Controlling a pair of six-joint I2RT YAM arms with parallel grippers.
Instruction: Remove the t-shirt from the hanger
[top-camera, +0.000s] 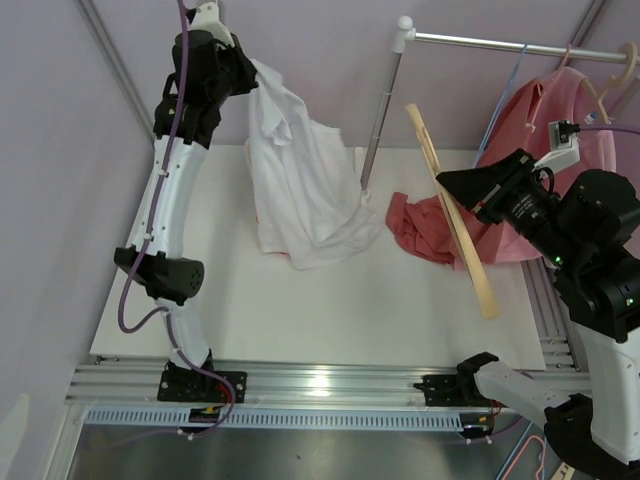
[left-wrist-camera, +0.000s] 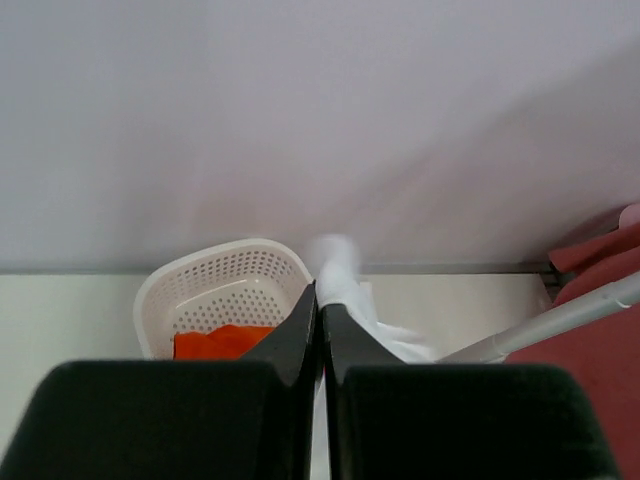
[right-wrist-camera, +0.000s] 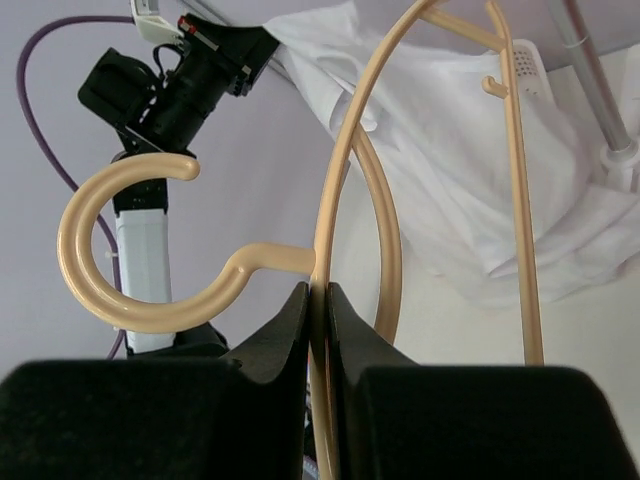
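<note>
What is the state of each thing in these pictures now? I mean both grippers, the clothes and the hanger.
left gripper: shut on the white t-shirt, raised.
white t-shirt: off the hanger, hanging from the left gripper, hem on the table.
right gripper: shut on the hanger.
hanger: bare, held tilted above the table.
red cloth: crumpled on the table.
basket: upright, orange item inside.

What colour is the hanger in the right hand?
The hanger is pale tan, clearest in the right wrist view.
</note>
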